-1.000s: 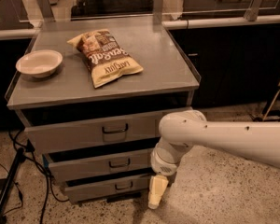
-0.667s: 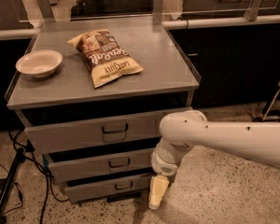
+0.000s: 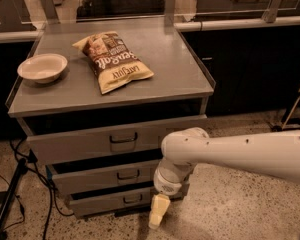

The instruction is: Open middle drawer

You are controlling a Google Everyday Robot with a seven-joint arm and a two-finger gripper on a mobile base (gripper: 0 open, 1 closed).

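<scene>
Gripper point(image 3: 159, 211) hangs low, pointing down at the speckled floor point(image 3: 240, 209), off the white arm point(image 3: 240, 151) that enters from the right. Opening of the gripper: cannot tell, but it holds nothing. Just left of it and about level: the lowest drawer front point(image 3: 105, 202). Up and left of it, apart from it: the middle drawer point(image 3: 100, 178), with its small dark loop handle point(image 3: 127, 174) at centre and a dark gap along its top edge. Higher still, above and left: the taller top drawer point(image 3: 80, 144), also with a dark gap over it. Well above the gripper on the grey cabinet top point(image 3: 175, 59) lie a chip bag point(image 3: 115, 59) and, farther left, a pale bowl point(image 3: 42, 67), apart from each other.
</scene>
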